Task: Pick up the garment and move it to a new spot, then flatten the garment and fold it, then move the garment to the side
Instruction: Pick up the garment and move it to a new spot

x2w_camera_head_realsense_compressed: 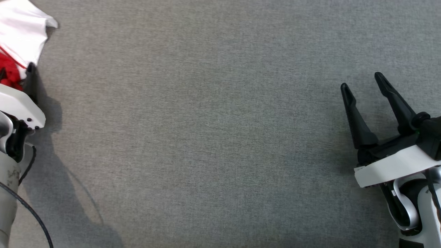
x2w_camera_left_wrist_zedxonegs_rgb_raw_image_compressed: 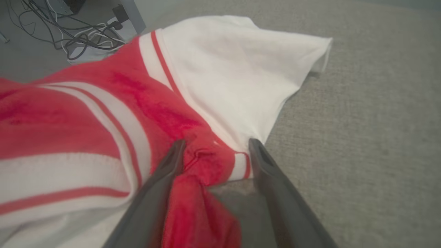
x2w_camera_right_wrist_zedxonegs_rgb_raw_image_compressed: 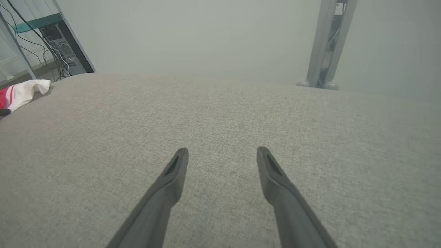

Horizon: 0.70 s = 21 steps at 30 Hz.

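left gripper [x2w_camera_left_wrist_zedxonegs_rgb_raw_image_compressed: 216, 141] spread wide around a red fold of the shirt [x2w_camera_left_wrist_zedxonegs_rgb_raw_image_compressed: 224, 65], right gripper [x2w_camera_head_realsense_compressed: 361, 80] spread open over the gray table [x2w_camera_head_realsense_compressed: 206, 137]

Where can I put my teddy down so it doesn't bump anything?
The whole middle of the grey surface is bare, from the garment at the far left corner across to the right jaws, which stand open over bare surface. It's crowded at that left corner, where the left jaws straddle a fold of the garment.

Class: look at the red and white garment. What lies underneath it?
The garment lies on the grey cloth surface, seen along its edge. Anything else beneath is covered.
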Available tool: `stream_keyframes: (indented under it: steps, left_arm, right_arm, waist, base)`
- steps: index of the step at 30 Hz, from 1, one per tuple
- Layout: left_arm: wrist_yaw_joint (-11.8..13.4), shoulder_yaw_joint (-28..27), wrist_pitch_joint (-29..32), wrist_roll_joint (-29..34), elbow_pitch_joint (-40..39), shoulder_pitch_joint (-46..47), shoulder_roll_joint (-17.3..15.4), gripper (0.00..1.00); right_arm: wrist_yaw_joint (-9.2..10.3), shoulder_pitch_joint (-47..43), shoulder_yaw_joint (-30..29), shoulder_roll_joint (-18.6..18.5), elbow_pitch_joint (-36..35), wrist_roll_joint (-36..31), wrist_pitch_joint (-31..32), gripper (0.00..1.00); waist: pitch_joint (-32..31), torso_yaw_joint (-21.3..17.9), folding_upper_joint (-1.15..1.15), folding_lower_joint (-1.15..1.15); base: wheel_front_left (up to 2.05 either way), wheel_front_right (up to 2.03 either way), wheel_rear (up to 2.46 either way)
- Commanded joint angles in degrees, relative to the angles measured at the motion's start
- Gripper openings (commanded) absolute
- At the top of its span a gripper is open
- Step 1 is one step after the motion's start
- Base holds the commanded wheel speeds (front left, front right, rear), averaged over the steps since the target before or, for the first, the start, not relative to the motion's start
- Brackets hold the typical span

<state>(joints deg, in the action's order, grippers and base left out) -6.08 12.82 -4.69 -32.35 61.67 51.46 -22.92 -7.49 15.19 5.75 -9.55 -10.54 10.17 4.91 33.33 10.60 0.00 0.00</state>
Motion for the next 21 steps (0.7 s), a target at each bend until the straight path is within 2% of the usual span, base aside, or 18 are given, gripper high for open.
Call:
stream_keyframes:
  steps: [1,7,12,14,21]
  left_arm:
    - [-0.3,0.2,-0.5,0.2,0.8,1.1,-0.5,0.0]
    - [0.5,0.2,-7.3,1.1,2.7,3.4,-0.8,0.0]
    - [1.8,-1.0,-10.2,1.6,-0.2,2.7,-1.6,0.0]
    - [2.6,-1.8,-10.5,1.9,-3.0,1.6,-2.1,0.0]
    - [7.5,-7.4,-10.5,4.3,-22.4,-7.6,-2.8,0.0]
  right_arm:
    - [0.0,1.0,-0.4,-0.2,0.0,0.2,-0.6,1.0]
    - [0.0,0.2,-1.2,0.4,1.5,0.3,-1.7,1.0]
    - [0.0,-0.7,-1.4,1.5,2.7,0.3,-2.7,1.0]
    - [0.0,-1.6,-1.7,1.9,3.1,0.4,-3.1,1.0]
    - [0.0,-4.4,-2.9,3.8,4.1,0.8,-4.4,1.0]
  waist:
    - [0.7,-0.8,0.0,0.0]
    - [-1.5,-0.3,0.0,0.0]
    - [-5.9,-0.1,0.0,0.0]
    - [-7.8,-0.1,0.0,0.0]
    - [-14.8,-1.6,0.0,0.0]
  base:
    - [0.0,0.0,0.0]
    - [0.0,0.0,0.0]
    - [0.0,0.0,0.0]
    - [0.0,0.0,0.0]
    - [0.0,0.0,0.0]
